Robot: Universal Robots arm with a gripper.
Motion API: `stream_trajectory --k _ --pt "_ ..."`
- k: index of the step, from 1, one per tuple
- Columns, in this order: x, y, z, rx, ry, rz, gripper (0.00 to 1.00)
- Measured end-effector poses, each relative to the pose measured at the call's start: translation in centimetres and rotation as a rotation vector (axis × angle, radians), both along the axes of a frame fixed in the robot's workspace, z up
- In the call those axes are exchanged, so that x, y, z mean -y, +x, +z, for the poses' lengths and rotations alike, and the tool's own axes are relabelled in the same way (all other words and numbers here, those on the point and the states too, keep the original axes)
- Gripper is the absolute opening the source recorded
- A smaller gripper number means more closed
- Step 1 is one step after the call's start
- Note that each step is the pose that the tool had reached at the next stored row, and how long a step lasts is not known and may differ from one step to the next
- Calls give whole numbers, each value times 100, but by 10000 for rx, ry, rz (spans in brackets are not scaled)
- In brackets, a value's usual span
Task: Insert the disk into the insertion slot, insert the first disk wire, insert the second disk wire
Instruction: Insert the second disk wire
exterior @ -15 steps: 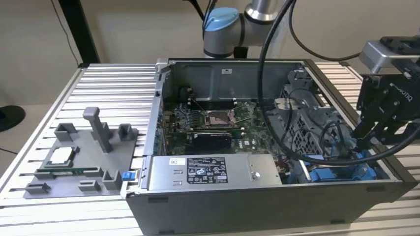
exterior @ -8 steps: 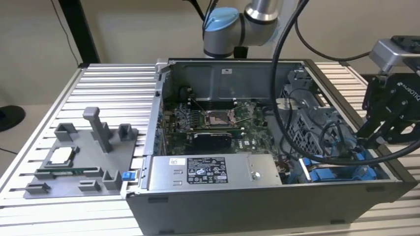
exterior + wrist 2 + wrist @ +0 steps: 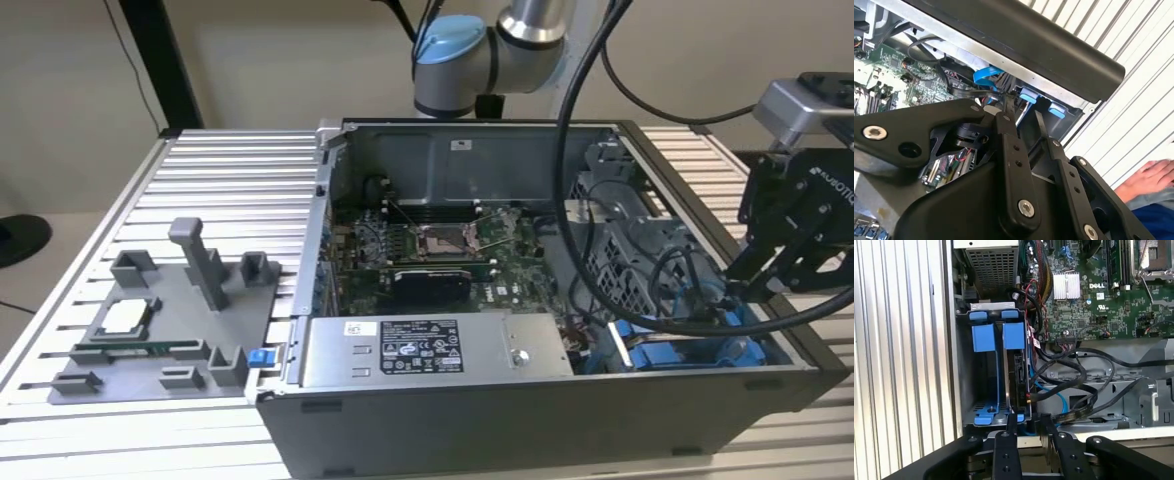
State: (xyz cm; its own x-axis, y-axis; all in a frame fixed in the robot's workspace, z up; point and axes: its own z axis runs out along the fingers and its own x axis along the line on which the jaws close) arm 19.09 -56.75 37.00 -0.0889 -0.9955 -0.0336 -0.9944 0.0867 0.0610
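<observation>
Ribbed aluminium table [image 3: 147, 180] carries an open computer case [image 3: 534, 420] lying on its side. Nearest the wrist cameras, the gripper [image 3: 1028, 421] hangs at the case's edge, over the end of the slot [image 3: 965, 370]. In the exterior view it stands at the exterior view's right, just beside the case wall. Its fingers [image 3: 1011, 427] are parted by a narrow gap with nothing between them. Whether a tip touches the slot's rim I cannot tell.

Just beyond the tips the disk [image 3: 1017, 375] appears seated in the slot, standing on edge in its blue carrier, on the motherboard side. Its long axis runs straight away from the gripper toward the power supply [image 3: 991, 265], with its thin edge turned to the camera. A second blue carrier [image 3: 983, 337] lies alongside it, next to the case's outer wall.

Black cables [image 3: 1074, 371] and a blue cable [image 3: 1056, 396] loop just beside the disk, between it and the motherboard [image 3: 1104, 305]. In the second wrist view a hand [image 3: 1149, 177] rests on the table outside the case. At the exterior view's left, well apart, a grey fixture [image 3: 160, 340] lies on the table.
</observation>
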Motion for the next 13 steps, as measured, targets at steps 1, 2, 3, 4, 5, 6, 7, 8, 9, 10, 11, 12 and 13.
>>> stream_trajectory --k 1,2,3,4,5,6,7,8,9,10,11,12,13 --pt "0 0 0 0 0 0 100" --pt "0 0 0 0 0 0 100" --pt "0 0 0 0 0 0 100" --pt "0 0 0 0 0 0 100" --pt "0 1 0 0 0 0 100" --pt "-3 1 -1 0 2 0 100" --pt "-8 3 0 0 1 0 100" --pt "-19 4 0 -1 0 1 100" --pt "-32 5 0 -3 -1 0 100" --pt "-44 6 -1 -6 0 -1 100" --pt "-51 10 -2 -11 1 -2 100" --pt "-54 16 -6 -17 2 -3 100" --pt "-55 27 -13 -32 1 -5 100"
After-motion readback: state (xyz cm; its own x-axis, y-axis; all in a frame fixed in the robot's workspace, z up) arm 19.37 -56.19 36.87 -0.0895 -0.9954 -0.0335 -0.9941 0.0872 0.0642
